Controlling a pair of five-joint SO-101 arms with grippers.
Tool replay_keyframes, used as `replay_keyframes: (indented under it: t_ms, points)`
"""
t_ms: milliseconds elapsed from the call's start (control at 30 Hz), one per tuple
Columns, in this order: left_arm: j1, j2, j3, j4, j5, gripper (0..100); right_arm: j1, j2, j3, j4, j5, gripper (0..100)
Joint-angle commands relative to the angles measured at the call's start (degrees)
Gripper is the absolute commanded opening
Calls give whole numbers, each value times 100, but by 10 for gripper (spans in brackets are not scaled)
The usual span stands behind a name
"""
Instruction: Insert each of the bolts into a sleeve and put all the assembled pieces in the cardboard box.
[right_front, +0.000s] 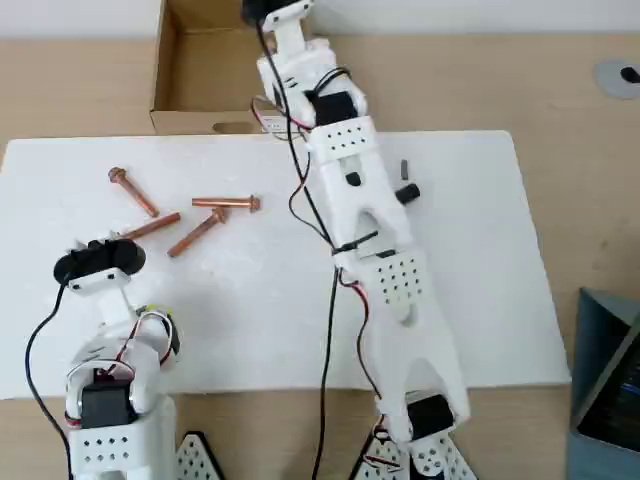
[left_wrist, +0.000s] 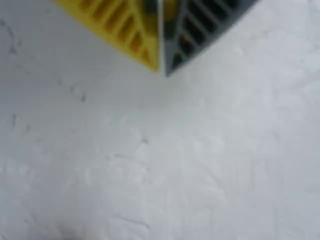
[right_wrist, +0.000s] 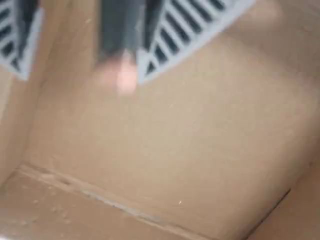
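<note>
**Assembled piece over the box, four bolts still loose**

The assembled piece (right_wrist: 121, 45), a dark sleeve with a copper bolt end poking out, hangs inside the cardboard box (right_front: 160, 70), above its floor. The right gripper (right_wrist: 82, 72) has its jaws apart: the piece lies against one jaw and a gap shows on its other side. This looks like the drop-off step.

Next, the piece likely needs to fall free before that arm lifts out over the box wall.

Four copper bolts (right_front: 226, 203) lie bare on the white mat (right_front: 480, 300), close together and well apart from the box. A small dark part (right_front: 405, 168), possibly a sleeve, lies beside the right arm.

The left gripper (left_wrist: 161, 70) is closed on nothing, low over the mat near the bolts.

No writing is legible anywhere.
</note>
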Motion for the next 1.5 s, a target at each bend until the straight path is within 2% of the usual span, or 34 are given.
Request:
replay_keyframes:
  t_ms: [0,333,700,900,1067,1267,1467]
  points:
    - [0,-40,-35,9,-35,4,101,22,-681,237,-53,175]
    - [0,-40,-35,9,-35,4,84,48,-1429,993,-53,175]
    - [0,-40,-35,9,-35,4,145,-13,-2598,2796,0,176]
    - [0,-40,-35,18,-35,4,268,-576,-2536,3727,949,176]
    - [0,-40,-35,18,-26,4,286,-945,-2536,4642,1081,177]
    - [0,-40,-35,18,-26,4,295,-1481,-2527,5846,1723,177]
    - [0,-40,-35,18,-18,4,532,-2281,-1499,5855,1776,177]
